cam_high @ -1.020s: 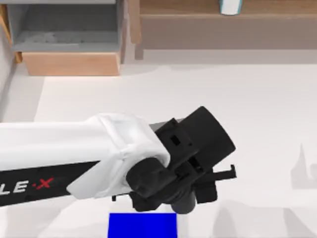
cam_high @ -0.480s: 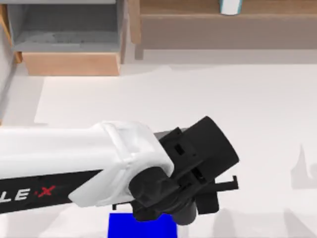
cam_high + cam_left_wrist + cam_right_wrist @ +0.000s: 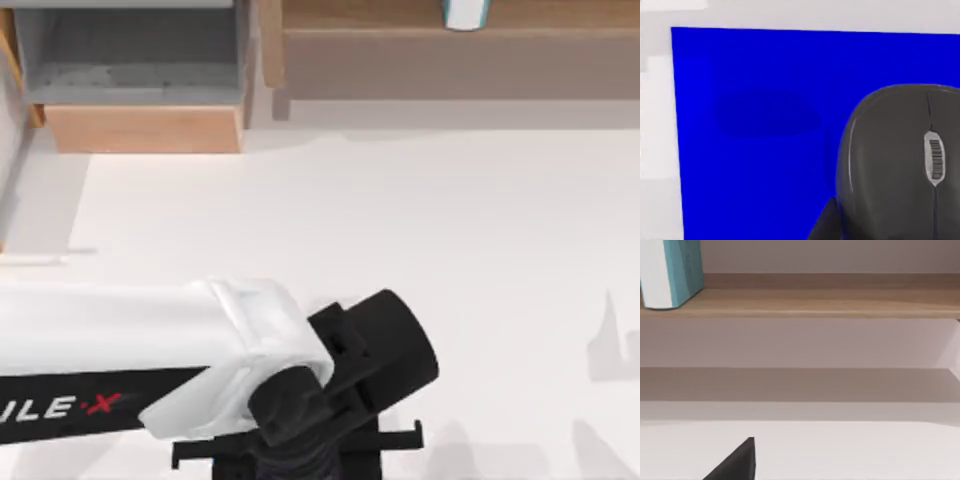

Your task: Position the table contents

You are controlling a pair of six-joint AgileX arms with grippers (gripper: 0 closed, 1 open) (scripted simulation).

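A dark grey computer mouse (image 3: pixel 895 165) with a scroll wheel is held over a blue mat (image 3: pixel 750 125) in the left wrist view. My left gripper (image 3: pixel 300 452) hangs over that spot at the table's front edge, holding the mouse, and a dark part of it shows just beside the mouse. The arm covers mat and mouse in the top view. A teal item with a white part (image 3: pixel 465 12) stands on the wooden shelf at the back right, also seen as the teal item (image 3: pixel 670 272) from the right wrist. My right gripper (image 3: pixel 735 465) faces that shelf from low over the table.
The white table (image 3: pixel 450 250) stretches wide behind and right of the left arm. A wooden shelf unit (image 3: pixel 420 60) runs along the back, with a grey open compartment (image 3: pixel 130 70) at the back left.
My left arm has moved toward the table's front edge and slightly left. It now covers the blue mat that showed below it before.
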